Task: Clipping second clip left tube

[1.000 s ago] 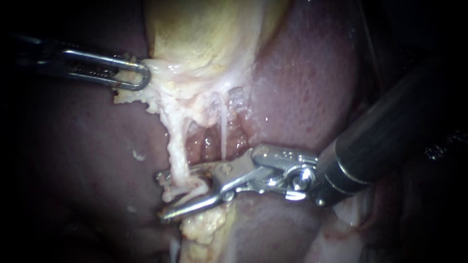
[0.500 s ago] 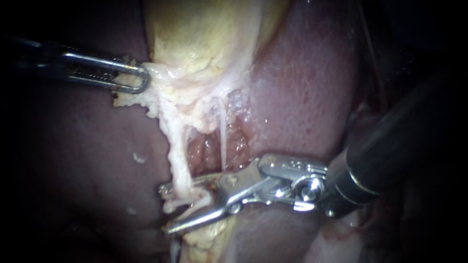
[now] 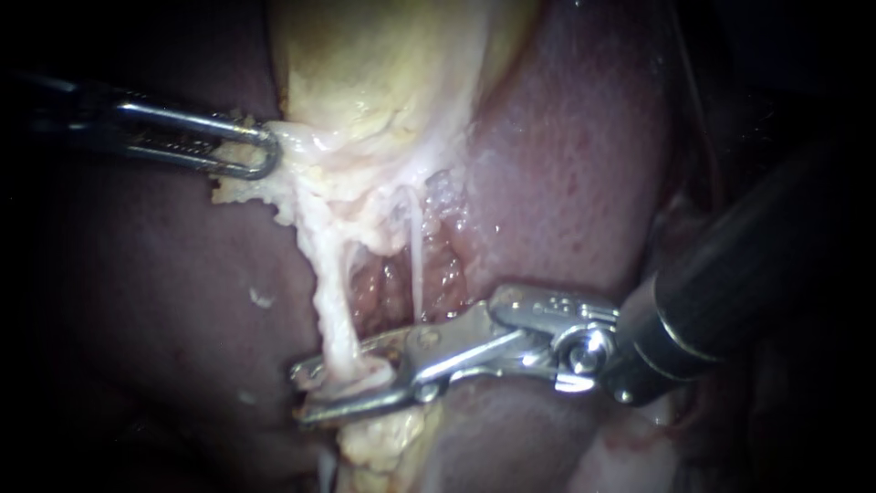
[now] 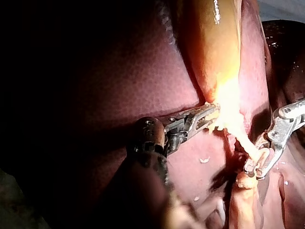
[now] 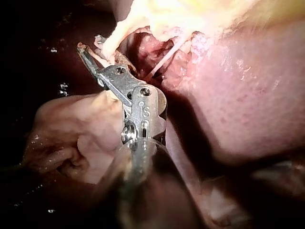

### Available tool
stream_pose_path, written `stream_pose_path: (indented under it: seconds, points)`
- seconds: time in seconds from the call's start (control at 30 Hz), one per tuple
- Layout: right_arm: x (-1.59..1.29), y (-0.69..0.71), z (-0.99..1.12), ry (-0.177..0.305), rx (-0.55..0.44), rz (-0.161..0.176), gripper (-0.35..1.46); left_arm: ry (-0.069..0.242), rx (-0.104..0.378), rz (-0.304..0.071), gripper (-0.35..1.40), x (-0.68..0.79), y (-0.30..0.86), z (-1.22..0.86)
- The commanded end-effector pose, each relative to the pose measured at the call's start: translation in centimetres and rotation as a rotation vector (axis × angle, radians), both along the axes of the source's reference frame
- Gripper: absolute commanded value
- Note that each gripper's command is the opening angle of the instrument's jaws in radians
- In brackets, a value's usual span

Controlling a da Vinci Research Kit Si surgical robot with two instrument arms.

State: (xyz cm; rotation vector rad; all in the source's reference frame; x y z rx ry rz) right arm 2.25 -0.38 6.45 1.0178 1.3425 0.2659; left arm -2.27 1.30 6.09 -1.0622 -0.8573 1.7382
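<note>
Jaws of right instrument (image 3: 299, 394) clamp left tube (image 3: 336, 310) of two; left instrument (image 3: 265, 151) grips gallbladder (image 3: 383, 64).

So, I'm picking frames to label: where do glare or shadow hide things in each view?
Endoscope view: shadow nearly swallows the shaft of the left instrument; the hinge of the right instrument glints. Left wrist view: glare washes out the gallbladder where the left instrument grips it; the liver lies dim. Right wrist view: glare whitens the tissue beyond the left tube.
</note>
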Motion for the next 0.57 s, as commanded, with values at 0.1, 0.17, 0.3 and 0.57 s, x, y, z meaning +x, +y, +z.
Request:
stream_pose_path:
  seconds: [0.1,0.17,0.3,0.57]
  points:
    - [-0.03,0.00,0.01,-0.009,0.020,-0.004,-0.35,0.000,0.000,0.000,-0.35,0.00,0.00,0.00]
    - [-0.04,0.01,0.03,-0.009,0.020,-0.004,-0.35,0.000,0.000,0.000,-0.35,0.00,0.00,0.00]
    - [-0.03,-0.01,0.07,-0.009,0.017,-0.005,-0.35,0.000,0.000,0.000,-0.35,0.00,0.00,0.00]
    - [-0.04,0.00,0.09,-0.012,0.022,-0.005,-0.35,0.000,0.000,0.001,-0.35,0.00,0.02,0.02]
